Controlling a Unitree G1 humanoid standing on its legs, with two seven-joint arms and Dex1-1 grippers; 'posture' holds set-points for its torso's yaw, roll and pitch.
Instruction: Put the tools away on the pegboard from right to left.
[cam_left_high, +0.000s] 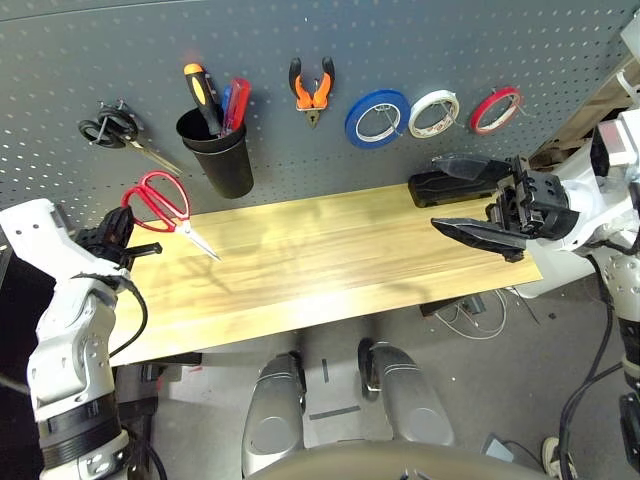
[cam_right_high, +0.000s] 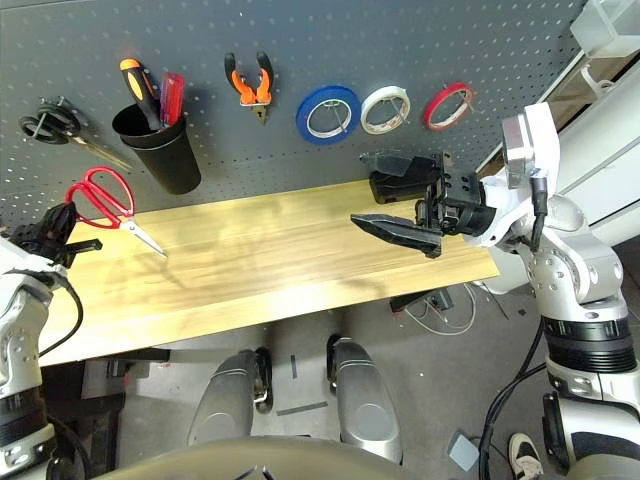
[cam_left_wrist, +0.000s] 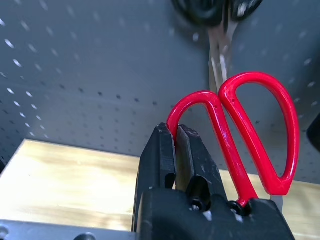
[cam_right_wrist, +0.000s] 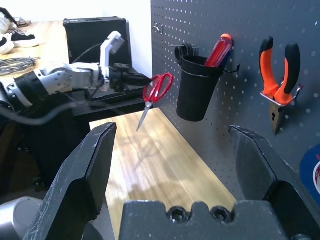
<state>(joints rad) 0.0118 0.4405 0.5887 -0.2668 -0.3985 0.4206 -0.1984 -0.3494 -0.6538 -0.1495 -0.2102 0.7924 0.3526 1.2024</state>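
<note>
Scissors with red handles (cam_left_high: 163, 207) hang in the air above the left end of the wooden tabletop (cam_left_high: 330, 265), clamped by one handle loop in the left gripper (cam_left_high: 118, 232), whose black fingers are clenched tight on that loop. Their long axis runs on a slant: the red loops sit up toward the pegboard (cam_left_high: 300, 40) and the closed steel blades point down and to the right, the tip well above the wood without touching it. In the left wrist view the free loop stands beside the fingers while the gripped loop passes between them. On the pegboard, just above and left of the held pair, black-handled scissors (cam_left_high: 115, 128) hang from a hook, blades pointing down to the right. Next along the panel, a black cup (cam_left_high: 218, 150) holds an orange-and-black screwdriver (cam_left_high: 200, 90) and a slim red-handled screwdriver (cam_left_high: 236, 103), both handles up. Orange-handled pliers (cam_left_high: 312, 90) hang nose down, then a blue tape roll (cam_left_high: 376, 117), a white tape roll (cam_left_high: 434, 112) and a thin red tape ring (cam_left_high: 496, 109). The right gripper (cam_left_high: 468, 197) hovers over the right end of the table, pointing left, its fingers spread wide and grasping nothing.
</note>
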